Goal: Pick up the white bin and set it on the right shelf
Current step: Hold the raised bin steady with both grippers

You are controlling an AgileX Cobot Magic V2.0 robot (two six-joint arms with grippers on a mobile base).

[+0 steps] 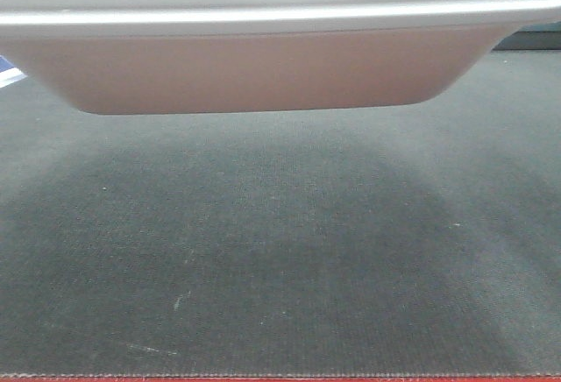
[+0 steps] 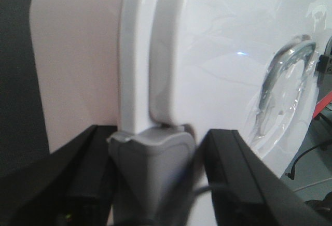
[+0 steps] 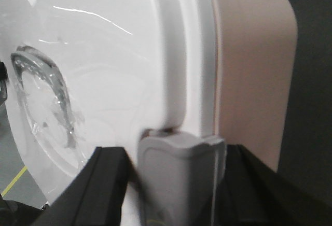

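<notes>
Pinkish-white plastic fills the top of the front view: the white bin [image 1: 263,71] stretches from 9 o'clock to 3 o'clock, with its glossy pale lid [image 1: 280,5] above. Its flat bottom seems to hang above the dark mat [image 1: 280,268], which has a soft shadow under the bin, so I judge that the bin is lifted, not resting.

The long axis of the bin runs left to right, and each arm is at one short end, so neither is nearer. In the left wrist view the left gripper [image 2: 158,151] has its black fingers at 7 and 5 o'clock, pressed around a grey latch [image 2: 150,179] of the bin. In the right wrist view the right gripper [image 3: 176,158] is closed the same way on the other latch [image 3: 179,184].

The right shelf is in no view, so I cannot tell its direction. The carry probably needs both arms to move together, or one latch may slip.
</notes>
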